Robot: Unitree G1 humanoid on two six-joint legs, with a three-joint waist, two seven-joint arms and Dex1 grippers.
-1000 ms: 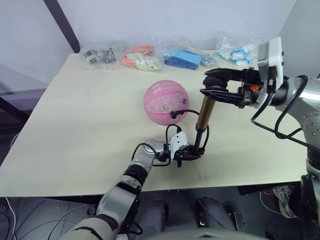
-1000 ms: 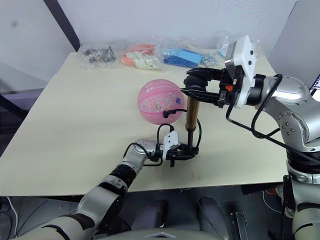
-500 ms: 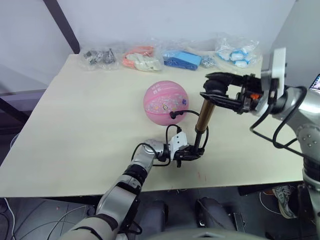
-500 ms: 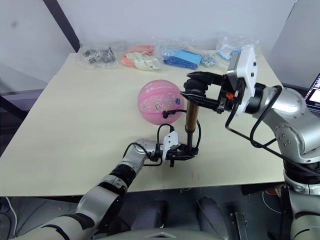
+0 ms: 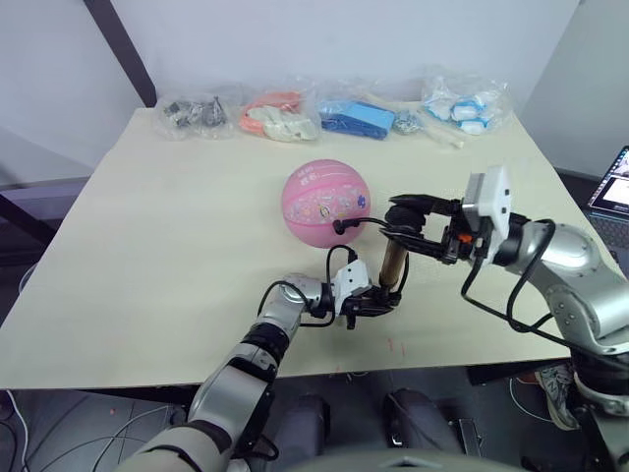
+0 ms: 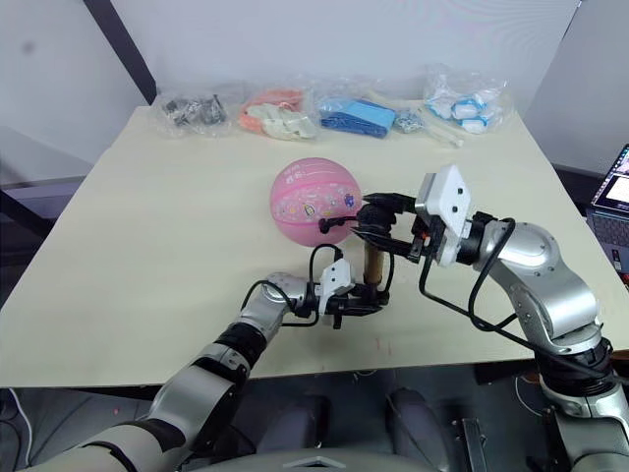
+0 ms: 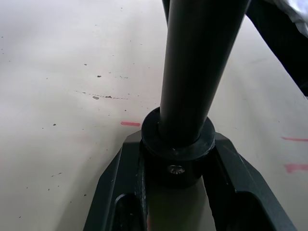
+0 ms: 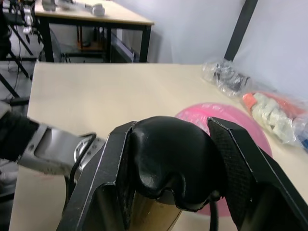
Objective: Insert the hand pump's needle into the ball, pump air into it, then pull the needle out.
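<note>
**Handle pressed down since a second ago**

Pushed low: right gripper [image 5: 411,228], fingers clamped on the T-handle. Upright on the surface [image 5: 147,226], the hand pump [image 5: 393,264], long axis vertical, base pinched in the left gripper [image 5: 376,301] fingers. Just beside, up-left, the ball [image 5: 326,201]; hose curving to it, needle apparently seated. Next likely straight up along the barrel.

A pale cream wooden counter [image 5: 147,246] carries a pink rubber ball [image 5: 326,201] with dark seams near its middle. Just beside the ball, a slim bronze-gold hand pump [image 5: 393,267] stands upright, base on the surface. Along the far edge lie clear plastic bags [image 5: 280,115] of small parts, in a row.
</note>
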